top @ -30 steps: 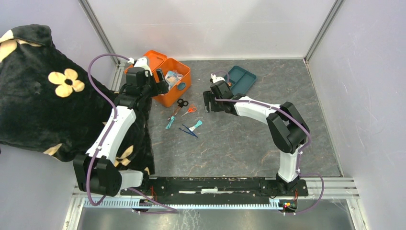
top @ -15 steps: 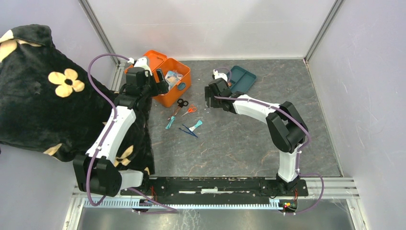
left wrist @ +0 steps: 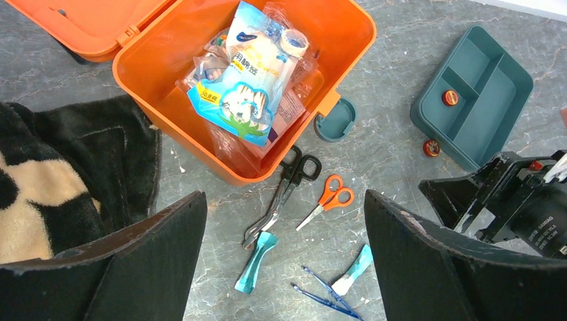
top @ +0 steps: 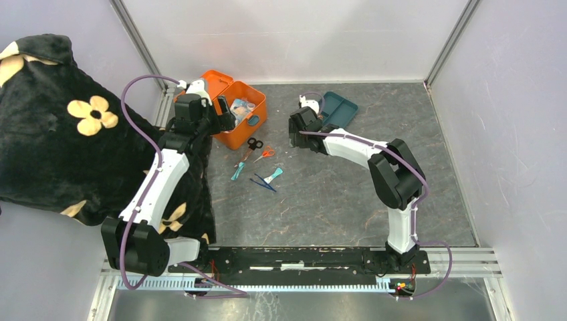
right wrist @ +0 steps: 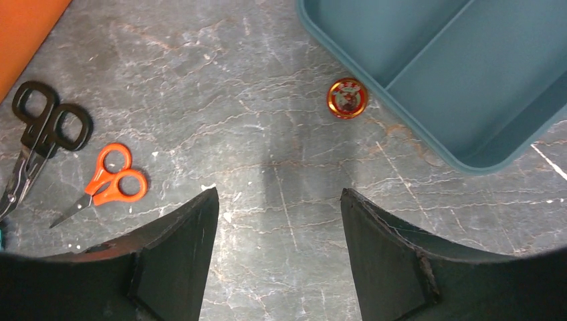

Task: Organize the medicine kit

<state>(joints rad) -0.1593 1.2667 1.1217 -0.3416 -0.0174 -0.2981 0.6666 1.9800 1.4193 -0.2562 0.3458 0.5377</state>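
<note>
Orange medicine kit (top: 235, 139): upper centre-left of the top view, on the grey table (top: 334, 194), lid (left wrist: 87, 23) swung open.
Kit contents: blue-and-white packet (left wrist: 237, 93) with printed characters, not legible; tape roll (left wrist: 294, 41); clear-wrapped items.
Teal tray (left wrist: 498, 87): upper right of the left wrist view; one small red tin (left wrist: 450, 97) in a small compartment, a second tin (right wrist: 347, 97) on the table just beside its rim.
Loose items: black shears (left wrist: 287, 194) and orange scissors (left wrist: 327, 197) below the kit.
Left gripper (left wrist: 284, 267): jaws spread, empty.
Right gripper (right wrist: 279, 261): jaws apart, empty, near the second tin.
</note>
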